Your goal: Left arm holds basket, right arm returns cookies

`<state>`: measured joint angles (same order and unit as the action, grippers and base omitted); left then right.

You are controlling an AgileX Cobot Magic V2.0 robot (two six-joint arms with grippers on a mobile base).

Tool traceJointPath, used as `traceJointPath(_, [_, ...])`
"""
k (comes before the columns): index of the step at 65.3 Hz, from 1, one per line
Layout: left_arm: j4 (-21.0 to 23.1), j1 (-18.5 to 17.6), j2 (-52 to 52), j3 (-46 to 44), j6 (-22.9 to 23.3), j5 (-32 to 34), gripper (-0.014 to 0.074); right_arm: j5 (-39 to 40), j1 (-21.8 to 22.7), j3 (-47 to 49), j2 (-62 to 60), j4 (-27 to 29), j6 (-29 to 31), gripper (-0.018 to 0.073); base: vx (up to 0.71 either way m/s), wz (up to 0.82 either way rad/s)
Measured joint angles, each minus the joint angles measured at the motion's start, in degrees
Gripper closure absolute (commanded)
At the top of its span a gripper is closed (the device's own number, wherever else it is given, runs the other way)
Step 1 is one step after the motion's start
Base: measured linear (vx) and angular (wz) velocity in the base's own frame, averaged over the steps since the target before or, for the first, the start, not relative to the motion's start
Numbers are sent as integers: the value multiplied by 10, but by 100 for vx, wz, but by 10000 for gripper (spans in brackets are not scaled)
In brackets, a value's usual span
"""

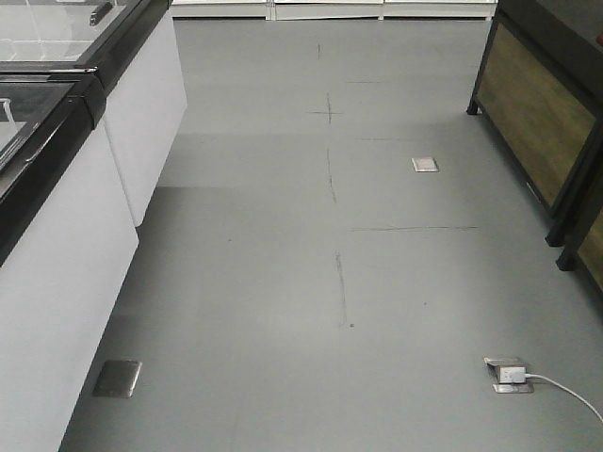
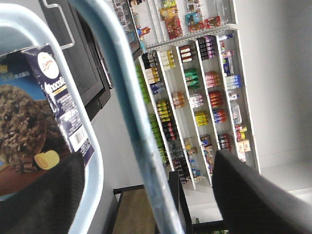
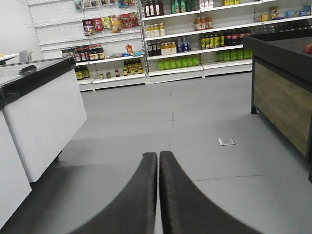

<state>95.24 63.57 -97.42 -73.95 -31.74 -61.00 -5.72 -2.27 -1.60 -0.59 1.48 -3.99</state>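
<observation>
Presently, the dark navy-and-brown cardboard box of chocolate cookies (image 2: pixel 34 122) sits inside the light blue plastic shopping basket (image 2: pixel 93 163), and only the left wrist camera shows it. The box rests against the basket's rounded rim with its barcode edge towards that rim. Only part of the box shows, so its long axis cannot be told.

The basket's pale blue loop handle (image 2: pixel 129 117) runs diagonally between the two fingers of the black left gripper (image 2: pixel 146 158). Those fingers are spread wide, with a gap on each side of the handle, so the handle seems hooked over the gripper rather than pinched. The left arm is plainly the one near the box.

The black right gripper (image 3: pixel 158 155) is pressed closed, its fingers (image 3: pixel 141 195) touching along their length with nothing between them. It points level along a grey shop floor (image 3: pixel 195 126) towards white shelves of bottles (image 3: pixel 180 34). Neither basket nor box appears in its view, and the front view shows no arm. By this judgement, the right arm must turn towards the basket and spread its fingers before it can take the box.
</observation>
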Motion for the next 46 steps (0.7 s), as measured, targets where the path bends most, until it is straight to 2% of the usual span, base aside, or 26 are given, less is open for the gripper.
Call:
traceJointPath(15, [4,-1,-35,-64,0,-17,76,0,0,0,0,0,0,567,0,0])
traceJointPath(23, [5,-4,-46,-72,10,-20,114,0,0,0,0,0,0,567,0,0])
traceJointPath(32, [6,-13,-63,-73,17,-23,201,0,0,0,0,0,0,567,0,0])
traceJointPath(46, [5,-17,-70,-73,26,-27,428,0,0,0,0,0,0,567,0,0])
